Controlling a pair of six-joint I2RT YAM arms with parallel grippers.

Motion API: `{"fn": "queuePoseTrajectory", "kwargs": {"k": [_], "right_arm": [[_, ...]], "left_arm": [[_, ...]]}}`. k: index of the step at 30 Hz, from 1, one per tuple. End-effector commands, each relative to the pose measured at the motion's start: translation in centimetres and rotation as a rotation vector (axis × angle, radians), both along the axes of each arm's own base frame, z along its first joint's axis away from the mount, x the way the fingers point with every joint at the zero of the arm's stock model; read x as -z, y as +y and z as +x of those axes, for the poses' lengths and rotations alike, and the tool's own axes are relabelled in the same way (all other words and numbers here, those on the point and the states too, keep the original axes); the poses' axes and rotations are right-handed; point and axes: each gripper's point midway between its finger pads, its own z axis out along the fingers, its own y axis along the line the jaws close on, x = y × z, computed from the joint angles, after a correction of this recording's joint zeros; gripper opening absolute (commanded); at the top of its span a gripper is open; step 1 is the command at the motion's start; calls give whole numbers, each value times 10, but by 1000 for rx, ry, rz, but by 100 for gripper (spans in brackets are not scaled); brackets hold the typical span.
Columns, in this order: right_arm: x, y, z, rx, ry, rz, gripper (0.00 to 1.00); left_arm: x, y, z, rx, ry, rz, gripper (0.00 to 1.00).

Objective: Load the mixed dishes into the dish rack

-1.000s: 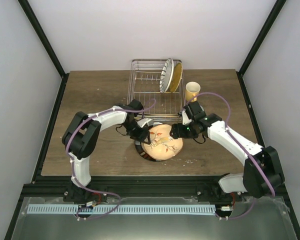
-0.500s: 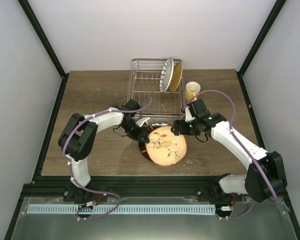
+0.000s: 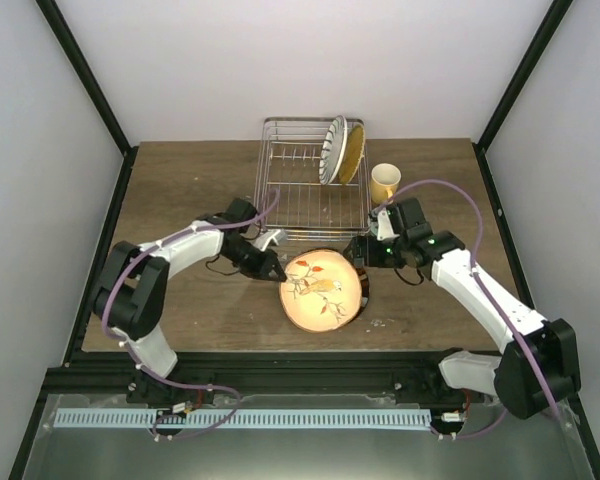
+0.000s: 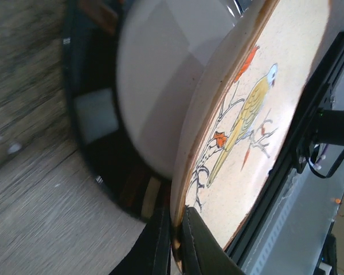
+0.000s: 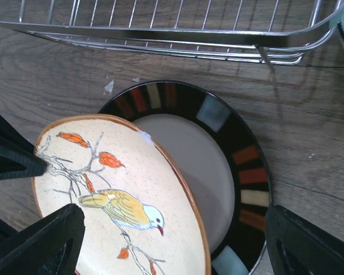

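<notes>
Left claw [image 3: 273, 268] is clamped on only the rim of the bird plate [image 3: 320, 292], which is tilted up over the dark-rimmed plate [image 5: 249, 156] on the table [image 3: 180, 200] just before the dish rack [image 3: 300, 190], while the right claw [image 3: 360, 252] is apart beside it, so a thin pinch may let it pivot or slip onto the plate below.

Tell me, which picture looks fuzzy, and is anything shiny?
Left wrist view: the table and dark-rimmed plate look blurry; right wrist view: sharp, with glints on the dish rack; top external view: the bird plate looks glaringly bright.
</notes>
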Motion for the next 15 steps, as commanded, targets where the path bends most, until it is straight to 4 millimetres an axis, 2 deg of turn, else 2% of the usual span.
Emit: {"fn": "queuePoseTrajectory", "kwargs": {"k": [1,11,15], "right_arm": [[-8,8,-3,-36,-34,108,87],[8,16,-9,-117,-31,161,88],[16,22,-18,-177,-70,215,89]], "left_arm": [[-24,9,11,-32,-76,-109,0],[-25,6,18,-35,-85,-144,0],[-27,4,20,-30,-86,-162,0]]}}
